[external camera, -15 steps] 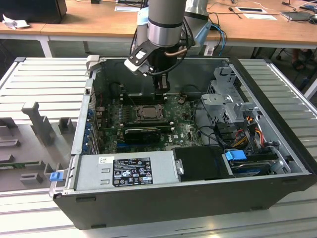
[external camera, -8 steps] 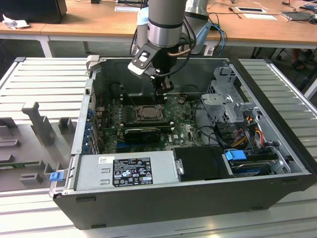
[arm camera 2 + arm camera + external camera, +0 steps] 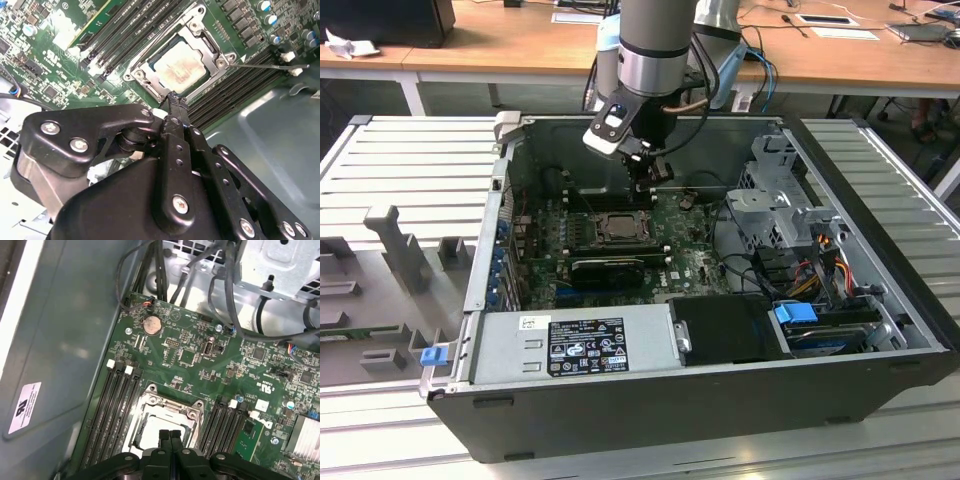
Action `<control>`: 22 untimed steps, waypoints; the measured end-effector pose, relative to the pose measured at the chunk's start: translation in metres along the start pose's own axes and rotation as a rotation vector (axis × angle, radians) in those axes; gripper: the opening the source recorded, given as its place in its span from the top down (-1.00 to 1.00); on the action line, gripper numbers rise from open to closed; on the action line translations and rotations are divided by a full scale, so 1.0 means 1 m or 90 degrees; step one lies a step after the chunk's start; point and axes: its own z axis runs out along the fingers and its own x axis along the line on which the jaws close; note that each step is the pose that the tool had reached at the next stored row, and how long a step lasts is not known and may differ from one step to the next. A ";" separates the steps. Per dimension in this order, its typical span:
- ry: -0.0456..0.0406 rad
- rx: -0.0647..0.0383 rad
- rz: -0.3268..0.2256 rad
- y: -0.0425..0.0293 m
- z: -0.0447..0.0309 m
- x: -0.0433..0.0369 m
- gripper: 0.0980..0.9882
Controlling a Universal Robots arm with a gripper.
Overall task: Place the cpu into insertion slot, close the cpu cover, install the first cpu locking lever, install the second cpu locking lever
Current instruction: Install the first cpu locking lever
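one grey power supply box point(image 3: 575, 345) sits nearest in the exterior view, against the front wall of the open computer case point(image 3: 720, 410). behind it on the green motherboard point(image 3: 695, 262) lies a bank of long black memory slots point(image 3: 608, 268), and just beyond that the insertion slot point(image 3: 617, 228). the cpu point(image 3: 182, 67) rests flat inside the slot, pale and square, with the cpu cover point(image 3: 207, 45) lying down around it so the chip shows through its window. a thin metal lever point(image 3: 265, 65) reaches out from the slot's corner across the other black memory slots point(image 3: 235, 85). the gripper point(image 3: 655, 178) hangs over the slot's far edge. in both wrist views its two black fingers point(image 3: 165, 437) are pressed together with nothing between them, the tip right at the slot's metal rim point(image 3: 172, 405); i cannot tell whether it touches. farther off towards the exterior view's right stands a metal drive cage point(image 3: 775, 190), and past the case a wooden desk point(image 3: 500, 45).
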 end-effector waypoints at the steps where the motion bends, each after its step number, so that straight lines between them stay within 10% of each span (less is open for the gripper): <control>1: 0.0001 0.000 -0.006 0.0000 0.0000 0.0000 0.98; 22: 0.0013 0.007 -0.163 -0.0004 0.0003 0.0001 0.98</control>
